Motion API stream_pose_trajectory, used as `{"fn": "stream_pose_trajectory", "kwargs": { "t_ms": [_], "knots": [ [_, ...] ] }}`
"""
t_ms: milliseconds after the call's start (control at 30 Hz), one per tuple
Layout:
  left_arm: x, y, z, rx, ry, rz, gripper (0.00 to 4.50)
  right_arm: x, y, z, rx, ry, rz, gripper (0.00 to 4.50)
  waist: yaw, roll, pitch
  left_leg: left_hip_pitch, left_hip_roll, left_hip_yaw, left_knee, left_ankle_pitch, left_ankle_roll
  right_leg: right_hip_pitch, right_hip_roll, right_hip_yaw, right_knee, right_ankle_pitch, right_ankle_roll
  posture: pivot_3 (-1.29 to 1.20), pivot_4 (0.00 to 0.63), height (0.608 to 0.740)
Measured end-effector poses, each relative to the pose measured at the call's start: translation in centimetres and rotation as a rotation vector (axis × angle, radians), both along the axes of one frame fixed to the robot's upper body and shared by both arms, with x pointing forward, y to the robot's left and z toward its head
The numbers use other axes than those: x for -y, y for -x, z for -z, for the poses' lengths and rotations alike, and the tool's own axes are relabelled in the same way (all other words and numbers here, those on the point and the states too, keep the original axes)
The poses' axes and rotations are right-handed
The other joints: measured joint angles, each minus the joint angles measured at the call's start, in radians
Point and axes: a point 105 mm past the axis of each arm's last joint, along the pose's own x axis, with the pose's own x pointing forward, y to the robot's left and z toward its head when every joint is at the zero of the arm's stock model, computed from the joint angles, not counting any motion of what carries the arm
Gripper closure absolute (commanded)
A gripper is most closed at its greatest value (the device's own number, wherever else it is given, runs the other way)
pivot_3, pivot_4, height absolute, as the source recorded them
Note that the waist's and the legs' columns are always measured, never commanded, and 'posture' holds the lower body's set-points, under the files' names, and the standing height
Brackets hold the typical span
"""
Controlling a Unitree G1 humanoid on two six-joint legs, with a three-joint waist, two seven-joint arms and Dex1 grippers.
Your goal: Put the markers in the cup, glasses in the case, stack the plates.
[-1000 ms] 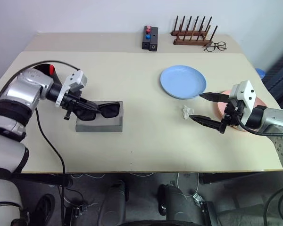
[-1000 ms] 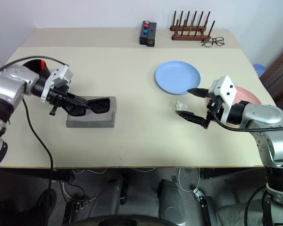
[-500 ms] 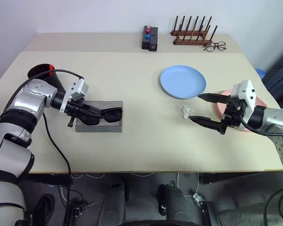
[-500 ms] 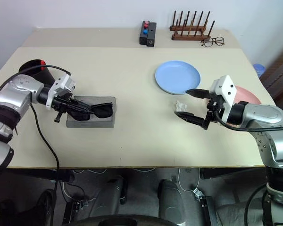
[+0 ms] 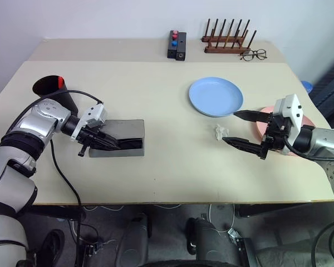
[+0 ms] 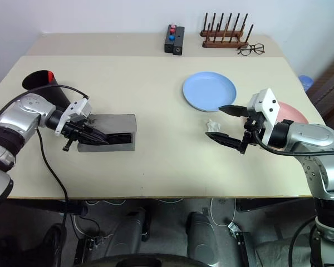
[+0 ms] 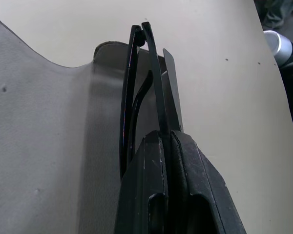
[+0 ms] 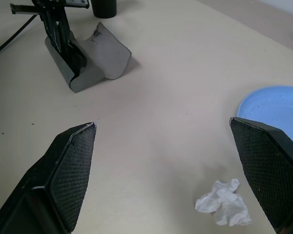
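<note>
**Inside the case, sunglasses going down**

In the grey case (image 5: pixel 118 139) on the table (image 5: pixel 156 167), the glasses (image 7: pixel 141 87) sit pinched in the left tool (image 5: pixel 103 140). Best release gently, then withdraw straight. Right tool (image 5: pixel 246 129) hovers wide, empty

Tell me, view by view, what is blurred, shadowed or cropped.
Left wrist view: the hand's fingers and sunglasses loom soft and close. Right wrist view: fingers cropped, tissue sharp. Eye views: even light, soft shadow beside the case.
</note>
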Motion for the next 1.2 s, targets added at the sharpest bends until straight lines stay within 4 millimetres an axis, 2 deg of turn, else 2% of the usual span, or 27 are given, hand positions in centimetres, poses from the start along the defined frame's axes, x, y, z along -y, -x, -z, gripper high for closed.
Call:
{"fn": "stream_pose_trajectory", "kwargs": {
  "t_ms": [167, 200, 467, 667, 800, 967, 1200],
  "knots": [
    [0.0, -0.1, 0.1, 0.01, 0.005, 0.003, 0.43, 0.0, 0.0, 0.0, 0.0, 0.001, -0.001, 0.0, 0.0, 0.0, 0.0, 0.0, 0.0, 0.0, 0.0, 0.0, 0.0, 0.0, 0.0, 0.0, 0.0, 0.0, 0.0, 0.0, 0.15, 0.74],
    [0.0, -0.1, 0.1, 0.01, 0.005, 0.002, 0.04, 0.0, 0.0, 0.0, -0.001, 0.001, 0.0, 0.0, 0.0, 0.0, 0.0, 0.0, 0.0, 0.0, 0.0, 0.0, 0.0, 0.0, 0.0, 0.0, 0.0, 0.0, 0.0, 0.0, 0.15, 0.74],
    [0.6, -0.7, -0.6, 0.058, 0.016, 0.022, 0.04, 0.0, 0.0, -0.1, 0.002, 0.002, 0.003, 0.0, 0.001, 0.0, 0.0, 0.0, 0.0, 0.0, 0.0, 0.0, 0.0, 0.0, 0.0, 0.0, 0.0, 0.0, 0.0, 0.0, 0.15, 0.74],
    [1.2, -2.6, -4.1, 0.144, 0.048, -0.029, 0.04, 0.0, -0.1, -0.2, 0.008, 0.001, 0.01, 0.0, 0.0, -0.001, 0.0, 0.0, 0.0, 0.0, 0.0, 0.0, 0.0, 0.0, 0.0, 0.0, 0.0, 0.0, 0.0, 0.0, 0.15, 0.74],
    [0.7, -3.9, -6.1, 0.2, 0.068, -0.11, 1.86, 0.0, -0.2, -0.2, 0.01, 0.0, 0.017, 0.0, 0.0, -0.001, 0.0, 0.0, 0.0, 0.0, 0.0, 0.0, 0.0, 0.0, 0.0, 0.0, 0.0, 0.0, 0.0, 0.0, 0.15, 0.74],
    [-0.5, -5.7, -5.6, 0.289, 0.018, -0.267, 4.45, -0.1, -0.3, -0.3, 0.015, -0.002, 0.015, 0.0, -0.001, -0.001, 0.0, 0.0, 0.0, 0.0, 0.0, 0.0, 0.0, 0.0, 0.0, 0.0, 0.0, 0.0, 0.001, 0.0, 0.15, 0.74],
    [-1.5, -8.2, -4.9, 0.419, -0.018, -0.476, 4.45, -0.4, -0.4, -0.5, 0.02, -0.004, 0.006, 0.0, 0.001, -0.001, 0.001, 0.0, 0.0, 0.0, 0.0, 0.0, 0.0, 0.0, 0.0, 0.0, 0.0, 0.001, 0.002, 0.0, 0.15, 0.74]
  ]
}}
